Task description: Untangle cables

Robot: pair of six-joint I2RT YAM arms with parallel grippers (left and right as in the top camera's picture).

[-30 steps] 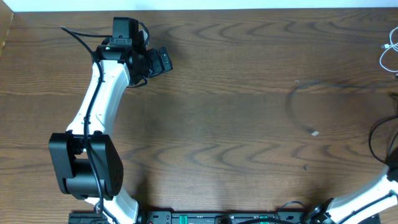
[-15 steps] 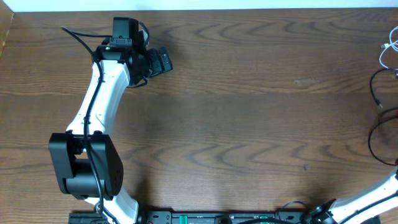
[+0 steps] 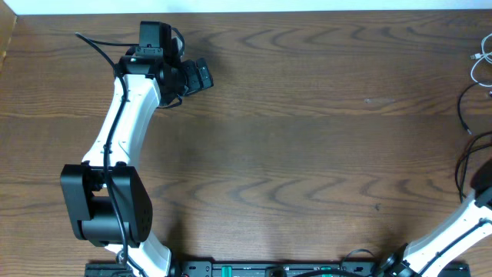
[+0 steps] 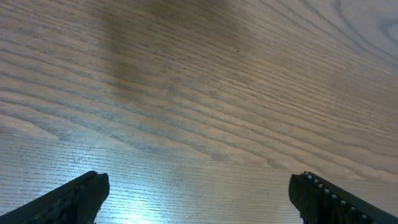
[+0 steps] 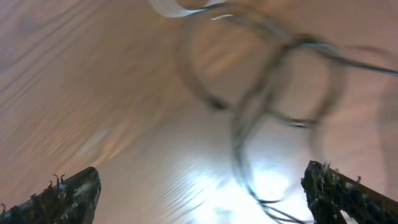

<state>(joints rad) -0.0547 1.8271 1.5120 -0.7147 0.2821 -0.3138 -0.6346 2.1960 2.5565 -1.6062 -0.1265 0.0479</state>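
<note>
The cables lie at the table's far right edge. In the overhead view a white cable (image 3: 477, 68) curls near the top corner, with a black cable (image 3: 463, 109) below it and another black loop (image 3: 461, 165) lower down. The right wrist view is blurred. It shows looping black cables (image 5: 267, 81) on the wood and a bit of the white cable (image 5: 171, 7) at the top. My right gripper (image 5: 202, 199) is open, and a black strand runs on the table between its fingers, not held. My left gripper (image 3: 201, 75) sits far away at the upper left, open (image 4: 199, 199) over bare wood.
The white and black left arm (image 3: 123, 123) stretches from its base at the lower left up toward the far edge. Only a white link of the right arm (image 3: 453, 231) shows at the lower right corner. The table's far edge (image 3: 307, 11) runs along the top.
A black cable that lay stretched across the right middle of the table has been pulled to the right edge. My right gripper has opened and released it. The left arm has not moved.
</note>
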